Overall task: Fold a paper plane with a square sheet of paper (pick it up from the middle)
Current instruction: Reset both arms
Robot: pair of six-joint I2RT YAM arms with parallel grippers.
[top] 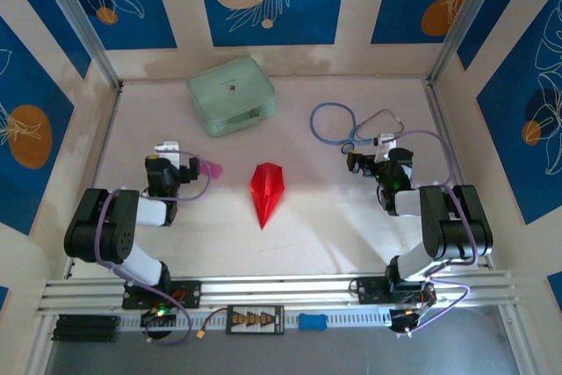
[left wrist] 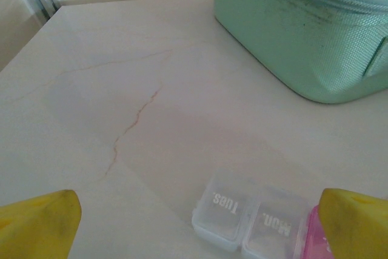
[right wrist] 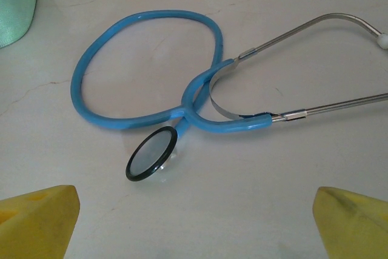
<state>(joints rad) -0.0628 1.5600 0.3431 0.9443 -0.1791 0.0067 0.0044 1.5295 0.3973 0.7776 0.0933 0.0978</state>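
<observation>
The red square sheet of paper lies folded into a narrow pointed paper plane (top: pixel 266 191) at the middle of the table, its tip toward the near edge. Both grippers are away from it. My left gripper (top: pixel 171 150) (left wrist: pixel 197 230) hovers to its left, open, with yellow fingertips (left wrist: pixel 39 222) wide apart and nothing held. My right gripper (top: pixel 373 148) (right wrist: pixel 194 222) is to its right, also open and empty, its fingertips (right wrist: pixel 354 219) low over bare table.
A pale green case (top: pixel 231 95) (left wrist: pixel 303 28) sits at the back left. A clear and pink pill box (top: pixel 209 169) (left wrist: pixel 248 216) lies just ahead of the left fingers. A blue stethoscope (top: pixel 338 120) (right wrist: pixel 79 89) lies ahead of the right gripper.
</observation>
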